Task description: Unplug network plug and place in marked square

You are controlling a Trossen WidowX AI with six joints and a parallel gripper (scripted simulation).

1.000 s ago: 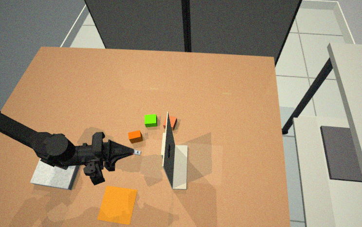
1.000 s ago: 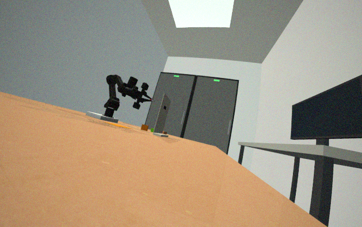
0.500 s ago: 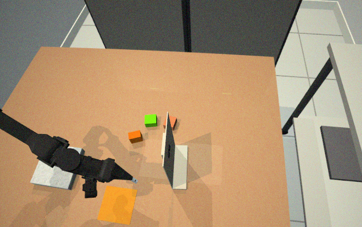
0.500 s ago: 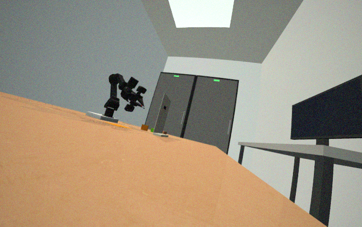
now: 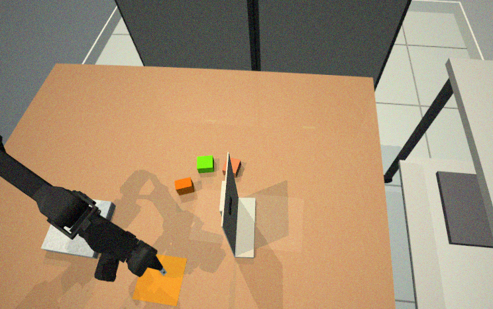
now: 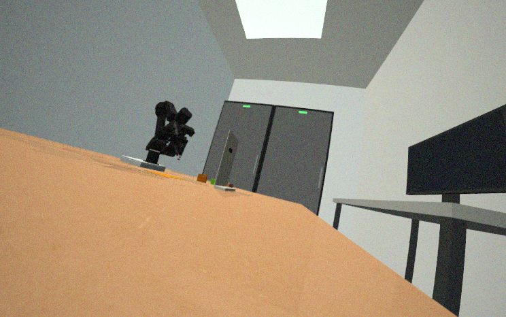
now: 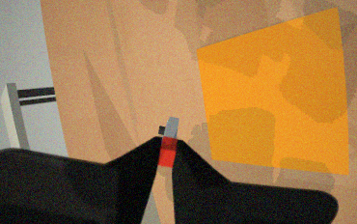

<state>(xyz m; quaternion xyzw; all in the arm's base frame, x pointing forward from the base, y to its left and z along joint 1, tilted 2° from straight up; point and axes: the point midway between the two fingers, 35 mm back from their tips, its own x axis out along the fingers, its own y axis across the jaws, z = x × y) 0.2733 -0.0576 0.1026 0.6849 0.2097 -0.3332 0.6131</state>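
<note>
My gripper (image 5: 161, 268) (image 7: 168, 145) is shut on the network plug. The plug (image 5: 164, 272) (image 7: 172, 126) shows as a small grey piece with a red part between the fingertips, and points downward. It is in the air, out of the socket. In the top view it appears over the orange marked square (image 5: 174, 284) (image 6: 164, 174) (image 7: 241, 92); in the wrist view the square lies right of the fingertips. The exterior view shows the arm's tip above the table. The tab's shape is too small to tell. The upright panel (image 5: 230, 182) (image 6: 226, 164) stands away from the gripper; its socket face is mostly hidden.
An orange block (image 5: 183, 185) (image 6: 202, 178) and a green block (image 5: 205, 163) (image 6: 212, 181) lie left of the panel. A reddish block (image 5: 235, 165) is partly behind it. The panel's pale foot (image 5: 247, 225) extends right. The arm's pale base plate (image 5: 57, 242) (image 6: 138, 162) is at left.
</note>
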